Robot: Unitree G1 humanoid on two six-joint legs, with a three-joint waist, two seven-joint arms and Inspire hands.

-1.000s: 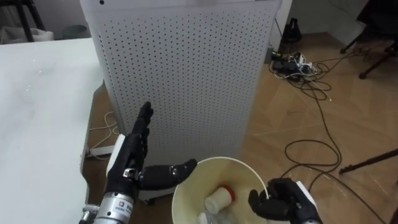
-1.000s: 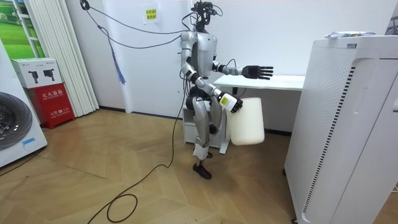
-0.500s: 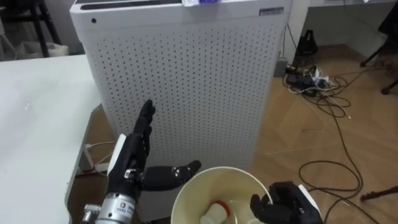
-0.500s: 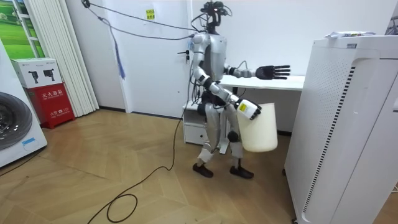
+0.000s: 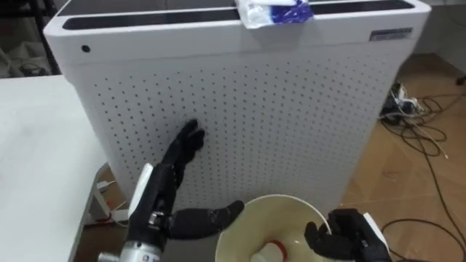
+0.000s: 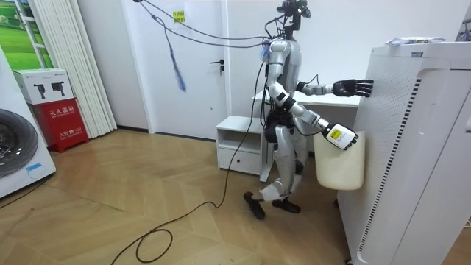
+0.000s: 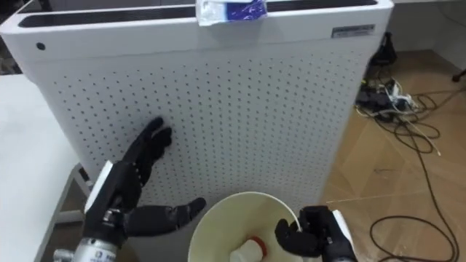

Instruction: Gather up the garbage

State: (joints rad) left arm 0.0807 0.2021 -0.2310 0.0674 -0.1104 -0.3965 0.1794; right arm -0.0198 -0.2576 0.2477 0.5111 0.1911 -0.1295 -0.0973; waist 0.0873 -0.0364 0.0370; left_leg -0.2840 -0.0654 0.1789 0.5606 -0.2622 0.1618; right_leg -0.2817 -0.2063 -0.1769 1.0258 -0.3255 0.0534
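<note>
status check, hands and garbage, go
Left robot hand open, raised before white perforated unit. Right robot hand shut on bucket rim. Wrapper atop unit, not yet picked.

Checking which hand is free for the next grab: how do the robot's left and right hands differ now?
The left hand is open, fingers straight and thumb spread; the right hand is curled on the rim of the bucket. The left hand is raised before the perforated white cabinet and holds nothing; the right hand sits lower, carrying the bucket. Both have dark fingers.
</note>
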